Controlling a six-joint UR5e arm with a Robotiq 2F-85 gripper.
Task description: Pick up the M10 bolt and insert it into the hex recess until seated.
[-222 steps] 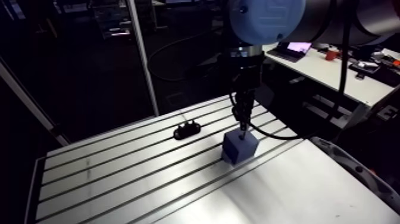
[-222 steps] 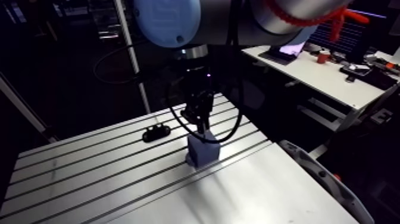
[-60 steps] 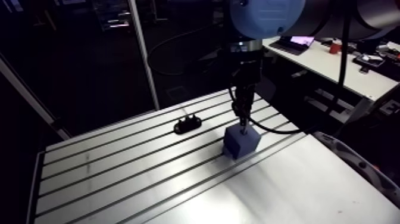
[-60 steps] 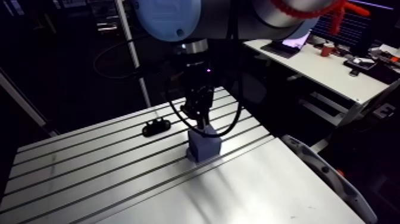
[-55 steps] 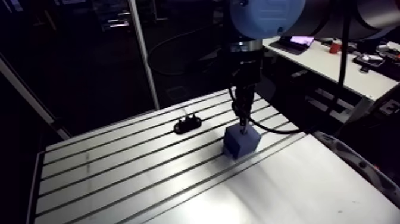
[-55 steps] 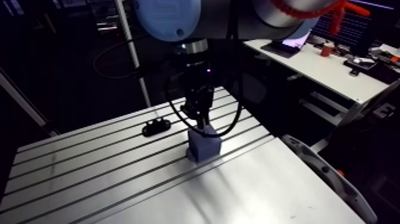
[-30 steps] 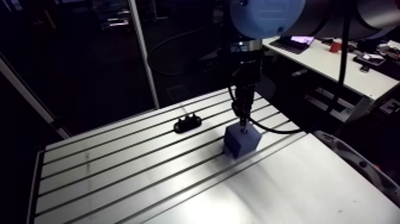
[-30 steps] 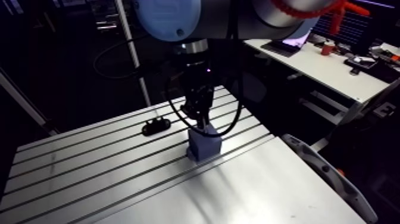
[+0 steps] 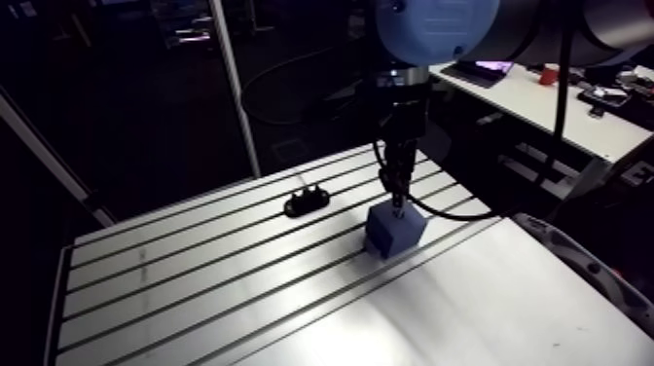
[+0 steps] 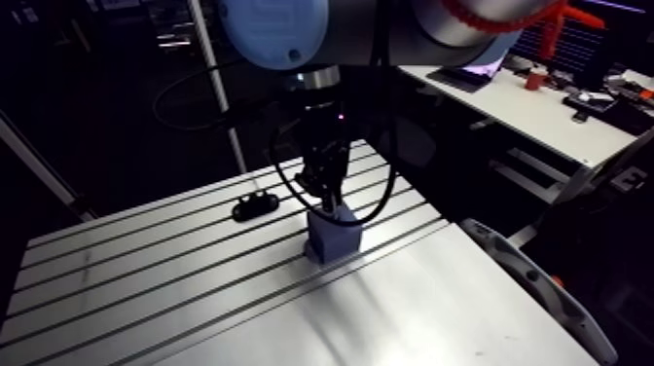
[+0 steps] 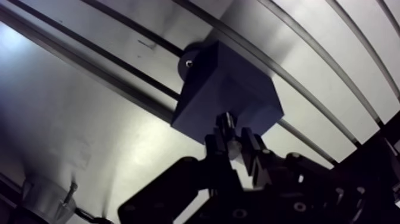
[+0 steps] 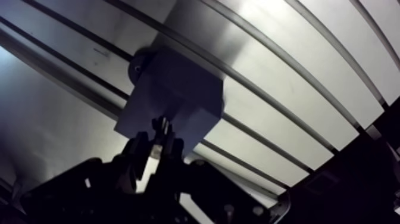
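Note:
A blue block [image 9: 394, 230] stands on the slotted table [image 9: 195, 282], bridging a slot. My gripper [image 9: 397, 198] hangs straight over it. In the wrist view the gripper [image 11: 233, 140] is shut on the M10 bolt [image 11: 226, 122], a short metal shank pinched between two dark fingers [image 11: 253, 149]. The bolt points down at the block's top face [image 11: 223, 89], and its lower end meets or sits just above that face near its middle. The hex recess is hidden under the bolt.
A small black fixture [image 9: 306, 203] lies on the table behind and left of the block. A round tab [image 11: 188, 63] shows on the block's far side. The table's right edge [image 9: 584, 268] curves past the gripper.
The arm views have shifted slightly, so the camera moved. The gripper stays over the blue block with the bolt in it.

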